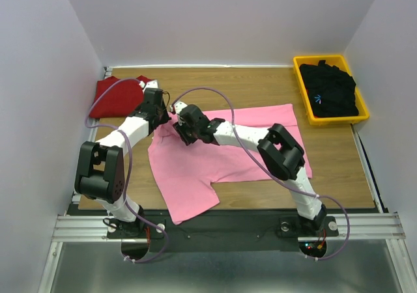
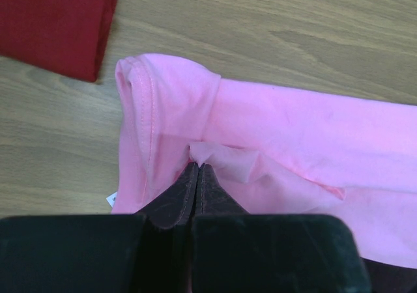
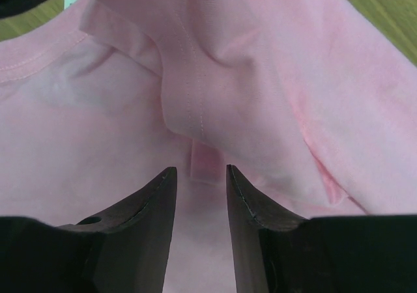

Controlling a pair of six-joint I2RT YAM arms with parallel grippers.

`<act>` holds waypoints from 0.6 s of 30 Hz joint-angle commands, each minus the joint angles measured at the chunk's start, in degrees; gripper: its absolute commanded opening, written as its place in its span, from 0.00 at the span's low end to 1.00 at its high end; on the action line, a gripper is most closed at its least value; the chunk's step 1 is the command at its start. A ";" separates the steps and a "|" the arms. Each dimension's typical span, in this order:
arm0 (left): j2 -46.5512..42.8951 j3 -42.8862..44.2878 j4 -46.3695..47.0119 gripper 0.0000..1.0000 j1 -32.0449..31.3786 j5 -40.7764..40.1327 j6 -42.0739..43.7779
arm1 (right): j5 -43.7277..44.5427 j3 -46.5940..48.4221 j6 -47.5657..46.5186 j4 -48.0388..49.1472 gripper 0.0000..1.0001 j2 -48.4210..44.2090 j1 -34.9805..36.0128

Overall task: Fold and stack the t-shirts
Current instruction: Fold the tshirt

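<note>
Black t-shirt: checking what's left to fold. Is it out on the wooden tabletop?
No, the crumpled black cotton t-shirt lies inside the yellow plastic bin.

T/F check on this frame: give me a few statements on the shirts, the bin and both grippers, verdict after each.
1. The pink t-shirt lies spread out on the table. True.
2. The black t-shirt is stacked on the dark red t-shirt. False: the black one sits in the yellow bin at the far right, and the dark red one lies on its own at the table's far left.
3. The left gripper is shut on a fold of the pink t-shirt. True.
4. The right gripper is clamped shut on the pink t-shirt. False: its jaws stand apart, just over the pink cloth.
</note>
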 commanded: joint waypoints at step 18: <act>-0.10 -0.07 1.51 0.00 -0.32 -0.65 0.76 | 4.65 3.77 -3.00 0.48 0.31 3.47 0.92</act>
